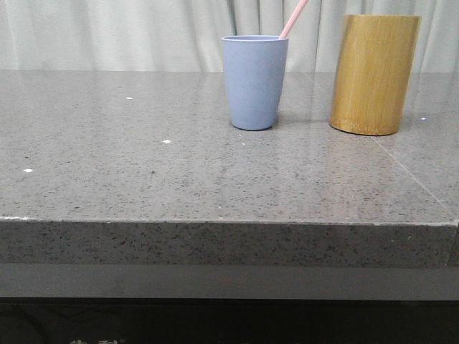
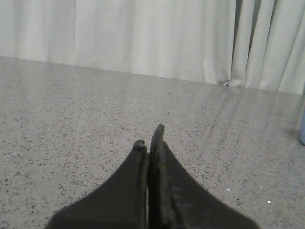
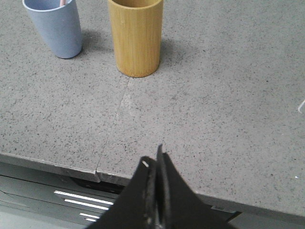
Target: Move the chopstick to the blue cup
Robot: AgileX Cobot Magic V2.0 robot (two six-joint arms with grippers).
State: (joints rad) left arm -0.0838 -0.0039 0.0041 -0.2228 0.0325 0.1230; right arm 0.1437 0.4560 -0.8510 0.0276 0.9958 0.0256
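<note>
The right gripper (image 3: 156,160) is pressed together and holds nothing, and so is the left gripper (image 2: 150,138). The right one looks nearer the cups. Well ahead, the pink chopstick (image 1: 294,18) already stands in the blue cup (image 1: 254,82), leaning toward the bamboo holder (image 1: 374,74).

the left gripper (image 2: 149,136), two dark, matte, tapering fingers, has its jaws pressed together, the tips meeting with nothing between them. one fingertip (image 2: 158,129) reaches slightly past the other. it hangs low over the speckled grey stone counter (image 2: 71,124), pointing across it. the right gripper (image 3: 153,160), of the same dark tapering make, is likewise closed and empty, its tips together, poised above the counter's near edge and angled down toward the surface.
</note>
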